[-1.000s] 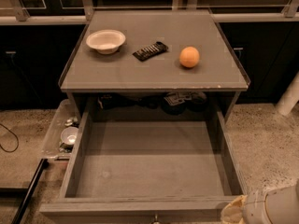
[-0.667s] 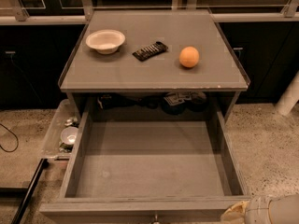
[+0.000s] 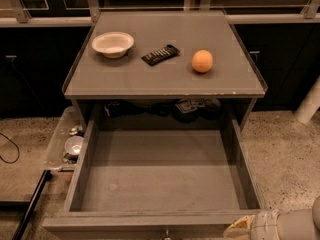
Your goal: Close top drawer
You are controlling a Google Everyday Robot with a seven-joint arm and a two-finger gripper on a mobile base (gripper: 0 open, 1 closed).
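Observation:
The top drawer [image 3: 160,176] is grey wood and is pulled far out toward me, showing an empty floor. Its front rail runs along the bottom edge of the view, with the small metal knob [image 3: 165,233] just showing at centre. The two lower drawers are out of view. My gripper [image 3: 250,229] comes in at the bottom right corner, next to the right end of the drawer front; its pale wrist part and fingertips show.
On the grey cabinet top [image 3: 165,79] stand a white bowl [image 3: 113,43], a black remote control [image 3: 160,54] and an orange [image 3: 202,61]. A clear bin [image 3: 67,144] with small items sits on the floor at the left. A white post [image 3: 310,104] stands at the right.
My arm has sunk lower and a little left in the bottom right corner. The drawer and the things on top have not moved.

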